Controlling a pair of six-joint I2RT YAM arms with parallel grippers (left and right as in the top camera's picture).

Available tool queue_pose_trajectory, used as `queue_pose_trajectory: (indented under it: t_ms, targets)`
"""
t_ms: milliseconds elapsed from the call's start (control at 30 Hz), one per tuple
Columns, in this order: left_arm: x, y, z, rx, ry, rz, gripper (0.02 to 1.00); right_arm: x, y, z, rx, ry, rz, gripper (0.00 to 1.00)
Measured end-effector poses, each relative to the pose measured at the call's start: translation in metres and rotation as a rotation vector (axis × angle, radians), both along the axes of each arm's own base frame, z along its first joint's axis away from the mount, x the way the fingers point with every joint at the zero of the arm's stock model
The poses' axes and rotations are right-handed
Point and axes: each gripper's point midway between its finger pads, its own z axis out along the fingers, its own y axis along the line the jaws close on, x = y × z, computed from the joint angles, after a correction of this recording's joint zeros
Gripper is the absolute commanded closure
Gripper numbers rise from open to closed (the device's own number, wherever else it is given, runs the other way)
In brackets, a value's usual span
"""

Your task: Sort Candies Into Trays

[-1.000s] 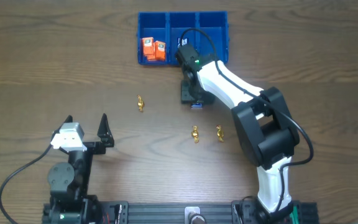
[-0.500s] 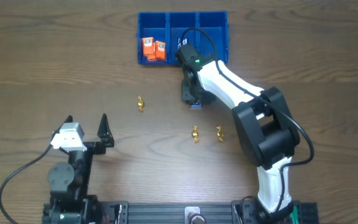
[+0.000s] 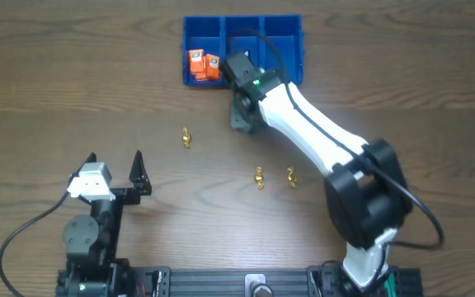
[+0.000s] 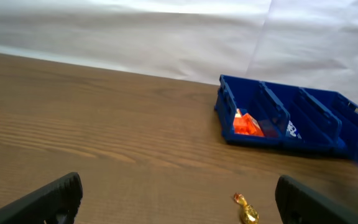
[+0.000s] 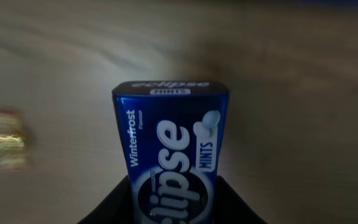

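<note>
Left claw (image 3: 115,158): spread, holding nothing, near its own base. Three gold-wrapped candies (image 3: 186,137) lie unsorted on the wooden bench (image 3: 56,82). Three orange packets (image 3: 204,65) already sit in the left compartment of the blue plastic three-compartment tray (image 3: 283,41). Right claw (image 3: 241,120): pinching a dark-blue mint box (image 5: 169,155) just short of the tray, not yet deposited.

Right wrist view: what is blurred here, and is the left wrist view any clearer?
Right wrist view: the mint box is crisp, the table and gold candy behind it smeared. Left wrist view: blue tray and table grain are clear.
</note>
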Motion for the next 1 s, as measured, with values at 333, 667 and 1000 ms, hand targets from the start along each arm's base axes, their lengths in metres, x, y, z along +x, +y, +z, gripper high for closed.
queue_pose_trajectory:
  t_ms: [333,667,1000]
  targets:
    - [0.000,0.000,0.000,0.000,0.000,-0.002,0.023,0.094,0.022,0.146,0.050,-0.360,-0.046,0.768]
    - [0.000,0.000,0.000,0.000,0.000,-0.002,0.023,0.164,0.006,0.037,0.033,-0.258,-0.084,0.768]
    - [0.000,0.000,0.000,0.000,0.000,-0.001,0.020,0.168,0.007,0.023,0.064,-0.229,-0.081,0.763]
